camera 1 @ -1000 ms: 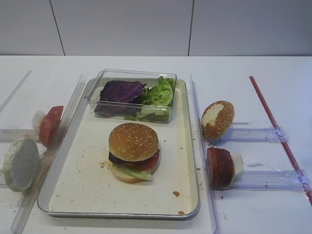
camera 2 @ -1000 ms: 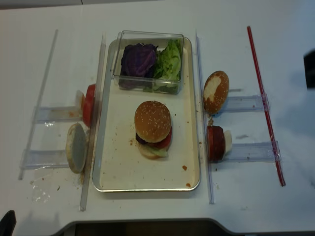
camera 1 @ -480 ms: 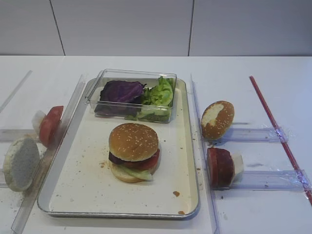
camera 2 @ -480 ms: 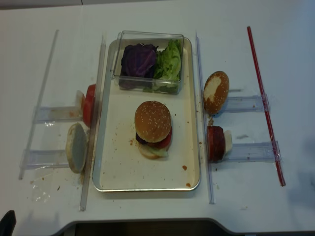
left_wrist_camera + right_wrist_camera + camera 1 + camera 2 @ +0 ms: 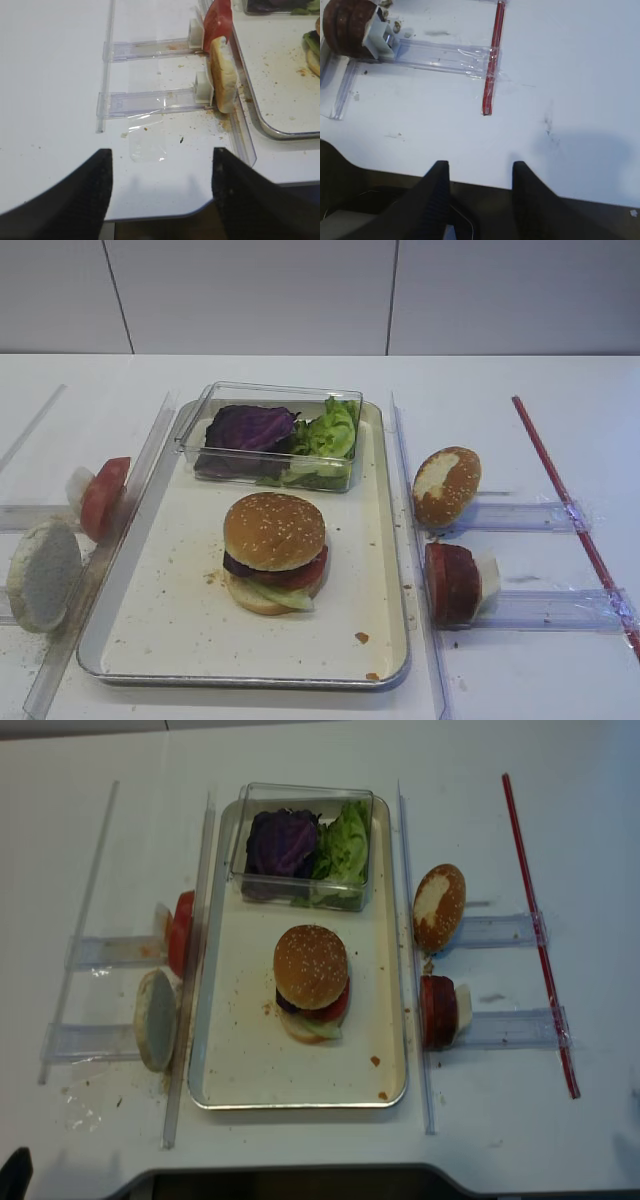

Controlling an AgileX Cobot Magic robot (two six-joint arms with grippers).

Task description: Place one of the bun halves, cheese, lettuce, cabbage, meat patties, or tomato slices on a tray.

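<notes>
Burger [image 5: 275, 552] mid-tray [image 5: 180, 640] (bare margins all round); fingers [image 5: 437, 192] empty.

The right claw [image 5: 477, 200] has two black fingers [image 5: 436, 192] with a fine ribbed texture on their inner faces, and a thin pale cable runs between them. The left claw [image 5: 160, 192] shows two broad, dark, smooth fingers [image 5: 95, 187], blurred.
</notes>
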